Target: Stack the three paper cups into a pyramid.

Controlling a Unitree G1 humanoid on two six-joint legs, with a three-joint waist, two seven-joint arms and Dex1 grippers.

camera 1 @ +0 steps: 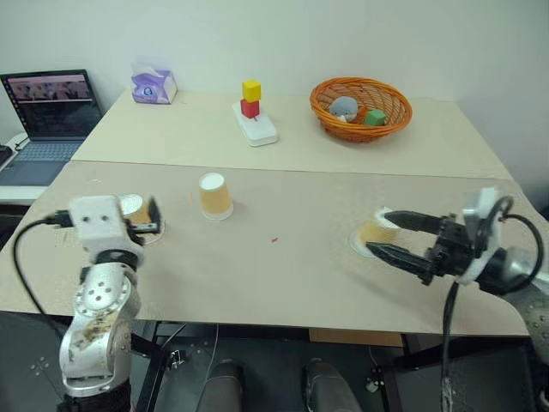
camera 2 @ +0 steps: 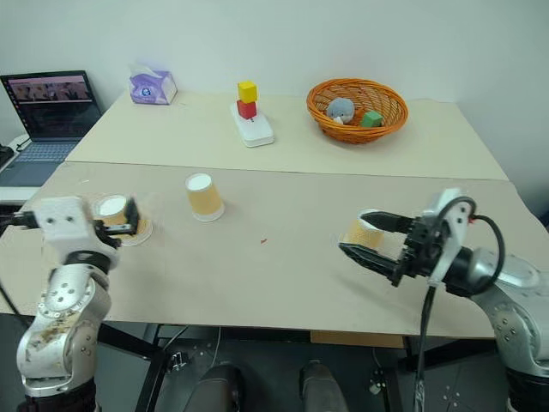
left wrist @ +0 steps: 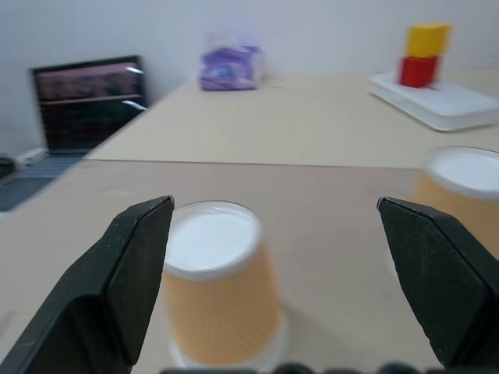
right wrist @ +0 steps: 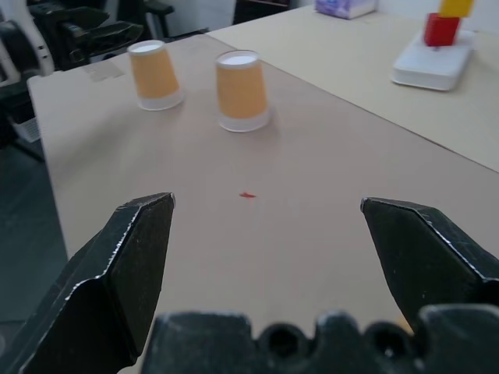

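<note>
Three paper cups stand upside down on the front table (camera 1: 292, 283). The left cup (camera 1: 133, 206) sits ahead of the wide-apart fingers of my open left gripper (camera 1: 142, 218), closer to one finger, as the left wrist view shows (left wrist: 214, 288). The middle cup (camera 1: 214, 196) stands free, to the right of it. The right cup (camera 1: 377, 230) is partly hidden by my right gripper (camera 2: 352, 231), which is open and points left. In the right wrist view nothing lies between its fingers, and the other two cups (right wrist: 154, 74) (right wrist: 242, 89) stand ahead of it.
On the rear table are an orange basket (camera 1: 360, 107) holding small items, a white block (camera 1: 254, 127) with red and yellow cubes on it, and a purple tissue box (camera 1: 154, 86). A laptop (camera 1: 47, 116) sits at the far left. A small red mark (camera 1: 274, 239) is on the front table.
</note>
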